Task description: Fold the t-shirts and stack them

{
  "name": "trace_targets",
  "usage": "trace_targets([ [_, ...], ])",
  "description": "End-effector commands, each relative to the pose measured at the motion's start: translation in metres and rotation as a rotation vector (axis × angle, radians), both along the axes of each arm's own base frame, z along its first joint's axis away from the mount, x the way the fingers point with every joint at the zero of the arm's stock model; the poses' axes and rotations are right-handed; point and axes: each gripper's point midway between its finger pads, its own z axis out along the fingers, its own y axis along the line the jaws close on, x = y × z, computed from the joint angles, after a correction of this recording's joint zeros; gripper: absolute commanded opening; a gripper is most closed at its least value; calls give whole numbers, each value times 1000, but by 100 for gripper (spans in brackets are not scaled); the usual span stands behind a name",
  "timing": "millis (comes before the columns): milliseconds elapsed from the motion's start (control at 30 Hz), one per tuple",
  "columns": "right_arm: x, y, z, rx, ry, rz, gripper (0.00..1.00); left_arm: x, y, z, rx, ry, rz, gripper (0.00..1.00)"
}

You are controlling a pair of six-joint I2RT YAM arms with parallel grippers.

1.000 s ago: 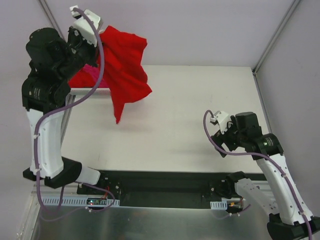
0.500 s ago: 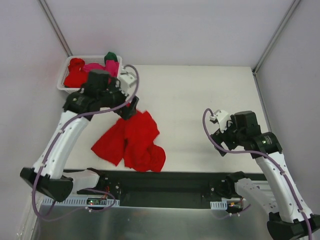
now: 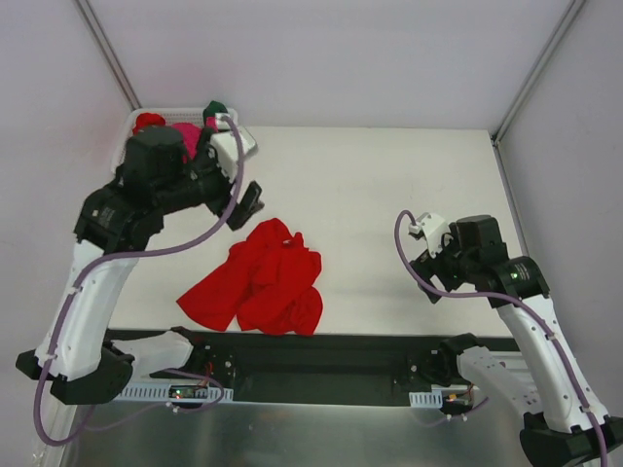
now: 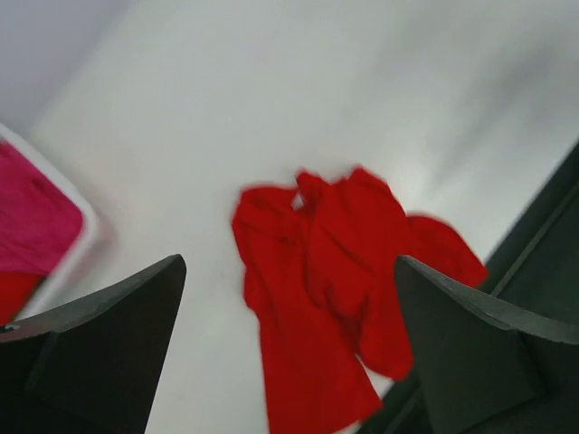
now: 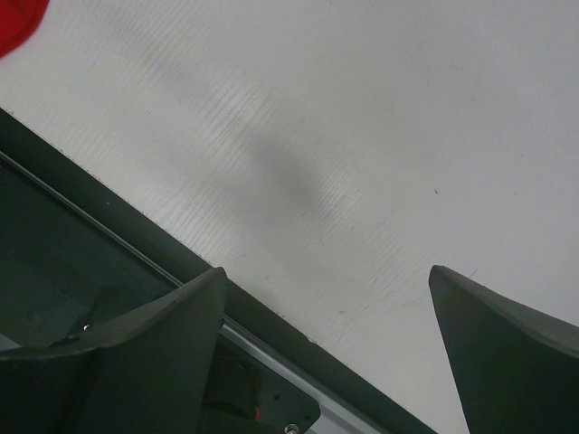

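Dropped by the wide-spread left gripper (image 3: 251, 201), 1 red t-shirt (image 3: 259, 284) is seen crumpled near the basket (image 3: 136, 119); the right gripper (image 5: 326, 269) is also held wide.

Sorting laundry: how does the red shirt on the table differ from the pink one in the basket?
The red t-shirt lies spread and crumpled on the table; the pink t-shirt is bunched inside the white basket. The red one lies alone; the pink one shares the basket with other shirts. Both are unfolded.
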Motion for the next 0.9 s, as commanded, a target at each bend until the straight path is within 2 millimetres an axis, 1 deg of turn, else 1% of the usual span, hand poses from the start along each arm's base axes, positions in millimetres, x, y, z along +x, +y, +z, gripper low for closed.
trace_targets([
  [0, 5, -1, 5, 4, -19, -25, 96, -19, -4, -149, 159, 442, -24, 99],
  [33, 5, -1, 5, 5, -15, -23, 96, -28, 2, -177, 192, 497, -15, 99],
  [67, 7, 0, 6, 7, -19, -23, 96, -28, 5, -188, 205, 510, -4, 99],
  [100, 6, 0, 5, 8, -13, -22, 96, -22, 5, -196, 204, 490, 17, 99],
  [133, 7, 0, 5, 7, -14, -22, 96, -28, 10, -216, 227, 523, 22, 99],
  [167, 8, 1, 5, 10, -16, -23, 96, -25, 10, -224, 234, 522, 32, 99],
  [200, 8, 1, 5, 10, -15, -21, 96, -19, 9, -230, 236, 507, 42, 99],
  [233, 8, 1, 4, 12, -14, -22, 96, -17, 11, -240, 250, 514, 52, 99],
  [300, 8, 2, 4, 13, -14, -23, 96, -10, 6, -247, 239, 516, 54, 99],
  [400, 6, 0, 3, 5, -15, -23, 96, -8, -2, -253, 224, 550, 40, 99],
  [433, 6, -1, 3, 2, -18, -26, 96, -5, -5, -252, 216, 544, 34, 99],
  [567, 4, -4, 0, -8, -20, -27, 96, -6, -12, -264, 207, 585, 4, 99],
  [633, 4, -4, -1, -8, -20, -27, 96, -4, -12, -272, 222, 594, 1, 99],
  [700, 4, -3, -1, -4, -23, -30, 96, 1, -13, -275, 226, 574, 1, 99],
  [733, 4, -3, -1, -1, -24, -31, 96, 0, -13, -280, 230, 582, 2, 99],
  [867, 4, -5, 0, -14, -18, -26, 96, -4, -13, -290, 228, 630, 25, 98],
])
